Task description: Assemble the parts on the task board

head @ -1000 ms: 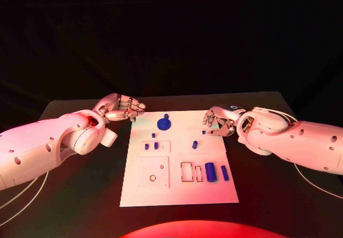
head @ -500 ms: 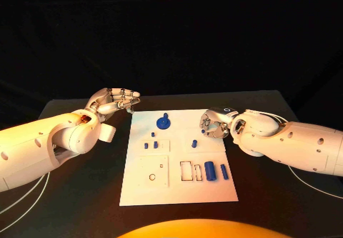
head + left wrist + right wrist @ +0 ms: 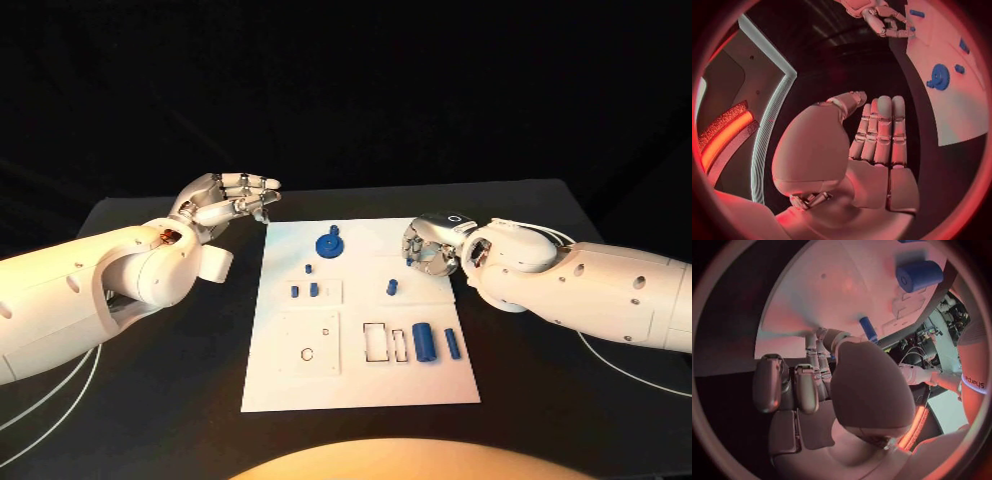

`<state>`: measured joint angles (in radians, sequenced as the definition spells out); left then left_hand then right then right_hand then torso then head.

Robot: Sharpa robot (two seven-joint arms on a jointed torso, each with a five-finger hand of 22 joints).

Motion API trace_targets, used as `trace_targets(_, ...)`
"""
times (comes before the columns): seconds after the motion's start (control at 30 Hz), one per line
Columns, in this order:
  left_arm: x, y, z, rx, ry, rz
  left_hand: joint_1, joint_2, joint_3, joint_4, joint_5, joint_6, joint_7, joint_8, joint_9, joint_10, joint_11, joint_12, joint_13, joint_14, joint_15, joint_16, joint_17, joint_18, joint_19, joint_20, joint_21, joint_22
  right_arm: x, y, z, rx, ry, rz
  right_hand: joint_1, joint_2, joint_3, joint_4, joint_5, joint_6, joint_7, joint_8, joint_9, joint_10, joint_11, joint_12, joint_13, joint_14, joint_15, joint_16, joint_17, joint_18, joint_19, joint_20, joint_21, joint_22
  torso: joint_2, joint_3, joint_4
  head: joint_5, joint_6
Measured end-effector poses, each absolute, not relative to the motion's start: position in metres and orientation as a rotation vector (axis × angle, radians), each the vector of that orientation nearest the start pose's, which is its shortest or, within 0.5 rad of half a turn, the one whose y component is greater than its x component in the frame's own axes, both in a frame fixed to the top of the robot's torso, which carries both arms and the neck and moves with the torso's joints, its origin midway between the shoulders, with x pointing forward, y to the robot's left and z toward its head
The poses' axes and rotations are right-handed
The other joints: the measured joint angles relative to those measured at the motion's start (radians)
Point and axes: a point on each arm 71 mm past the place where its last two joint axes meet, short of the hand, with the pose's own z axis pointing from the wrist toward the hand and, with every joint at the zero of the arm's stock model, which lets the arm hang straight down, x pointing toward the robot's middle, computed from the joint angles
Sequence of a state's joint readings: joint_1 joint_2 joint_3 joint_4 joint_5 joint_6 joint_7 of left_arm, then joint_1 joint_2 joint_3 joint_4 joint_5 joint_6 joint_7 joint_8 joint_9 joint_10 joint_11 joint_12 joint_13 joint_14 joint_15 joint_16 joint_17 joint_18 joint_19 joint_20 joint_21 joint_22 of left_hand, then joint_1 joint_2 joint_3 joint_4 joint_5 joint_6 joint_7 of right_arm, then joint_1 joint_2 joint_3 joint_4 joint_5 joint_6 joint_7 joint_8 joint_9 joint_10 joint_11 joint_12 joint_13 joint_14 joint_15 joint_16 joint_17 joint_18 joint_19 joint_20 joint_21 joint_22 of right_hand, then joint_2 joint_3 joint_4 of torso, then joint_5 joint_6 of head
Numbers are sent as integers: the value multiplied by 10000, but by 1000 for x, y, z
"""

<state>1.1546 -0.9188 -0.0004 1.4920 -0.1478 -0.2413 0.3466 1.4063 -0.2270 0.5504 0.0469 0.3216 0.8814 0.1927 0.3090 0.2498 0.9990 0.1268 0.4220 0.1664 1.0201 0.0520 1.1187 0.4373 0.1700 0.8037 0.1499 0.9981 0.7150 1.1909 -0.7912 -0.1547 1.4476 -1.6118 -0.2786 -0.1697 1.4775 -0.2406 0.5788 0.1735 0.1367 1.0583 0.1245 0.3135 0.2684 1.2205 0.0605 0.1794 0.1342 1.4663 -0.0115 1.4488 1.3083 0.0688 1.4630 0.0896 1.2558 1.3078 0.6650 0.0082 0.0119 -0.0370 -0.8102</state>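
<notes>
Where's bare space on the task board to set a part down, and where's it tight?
Free: the near strip of the task board, below the large blue cylinder and square recess. Also the far left corner beside the blue gear.
Crowded: the mid-board, with small blue pegs and slots. The far right corner sits under the right hand. The left hand hangs off-board.

Task board (image 3: 289,385) mid-table (image 3: 144,400), gear (image 3: 330,246) at its far end
</notes>
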Motion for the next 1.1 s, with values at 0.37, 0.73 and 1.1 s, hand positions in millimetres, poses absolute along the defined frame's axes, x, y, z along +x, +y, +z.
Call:
trace_targets(0.37,489,254,-188,-10316,14733,-14581,39,39,-28,-28,0,0,0,0,0,0,0,39,8,0,0,0,-19,-1,0,0,0,0,479,-194,-237,-3399,17607,4589,-228,224,512,-682,88,226,-53,183,291,475,-118,-230,0,3,-69,0,-2,0,-3,-74,319,-1,-5,7,-5,-50,-80)
trace_targets(0.73,488,255,-187,-10340,14731,-14543,39,39,-54,-55,0,0,-1,0,-15,-28,-16,39,7,1,0,-47,-36,-1,0,0,-19,-11,477,-190,-237,-3553,17521,4333,-855,68,644,-951,245,110,27,153,443,498,-102,-571,-52,3,-68,-1,-10,0,-4,-74,319,-2,-7,1,-10,-62,-118)
trace_targets(1.1,488,257,-187,-10353,14719,-14491,39,39,-54,-55,0,-38,36,0,-26,-74,2,39,6,1,0,-47,-48,-1,1,0,-38,-10,475,-188,-237,-3580,17496,4246,-1509,-306,740,-1047,397,-343,195,-207,384,283,150,-940,-49,1,9,-1,-4,1,35,-35,269,-4,-15,6,-11,-58,-124)
